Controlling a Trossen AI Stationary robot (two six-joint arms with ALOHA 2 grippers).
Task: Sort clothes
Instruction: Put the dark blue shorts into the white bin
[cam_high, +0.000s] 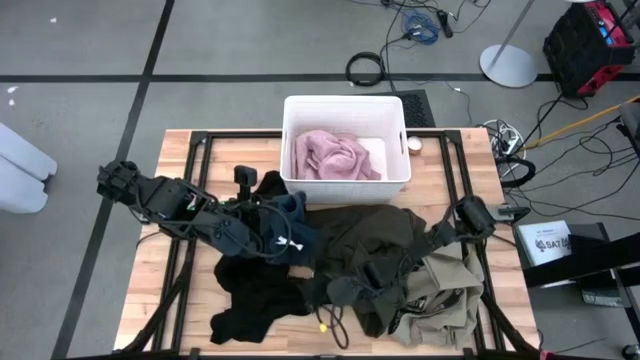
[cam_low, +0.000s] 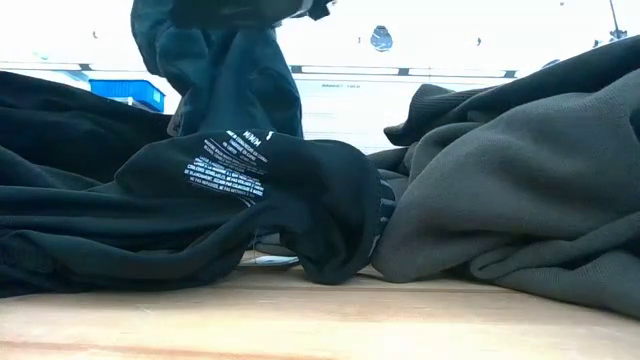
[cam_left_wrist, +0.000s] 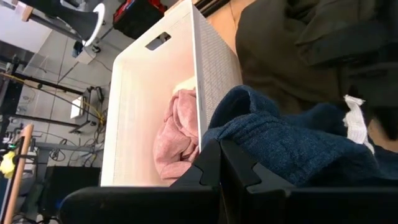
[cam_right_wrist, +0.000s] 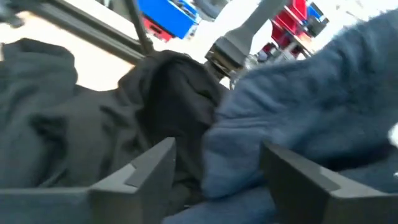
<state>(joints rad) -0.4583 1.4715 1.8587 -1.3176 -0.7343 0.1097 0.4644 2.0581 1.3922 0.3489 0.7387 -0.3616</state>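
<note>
My left gripper (cam_high: 272, 216) (cam_left_wrist: 219, 163) is shut on the dark blue garment (cam_high: 300, 238) (cam_left_wrist: 280, 146), just in front of the white bin (cam_high: 345, 105), which holds the pale pink garment (cam_high: 335, 155). The blue cloth hangs down in the low view (cam_low: 225, 80). A black garment (cam_high: 260, 290) (cam_low: 200, 200) lies on the table below it. The large olive garment (cam_high: 375, 235) (cam_low: 520, 190) and the khaki one (cam_high: 445, 295) lie at the near right. My right gripper (cam_high: 345, 290) (cam_right_wrist: 214, 171) is open low over the pile, its fingers either side of blue cloth (cam_right_wrist: 311, 93) and black cloth (cam_right_wrist: 174, 93). My left gripper pinches a bunched fold of the dark blue garment (cam_left_wrist: 249, 134) between its two shut fingers, slanting down from the table's left side. Part of the garment is raised above the pile and its lower part (cam_high: 305, 248) rests on the other clothes. Whether my right gripper touches the cloth between its fingers, I cannot tell.
The white bin's wall (cam_left_wrist: 214, 68) stands close beside the left gripper. A black metal frame (cam_high: 200, 140) runs round the wooden tabletop. Bare wood (cam_high: 150, 300) (cam_low: 320, 320) shows at the near left and along the near edge.
</note>
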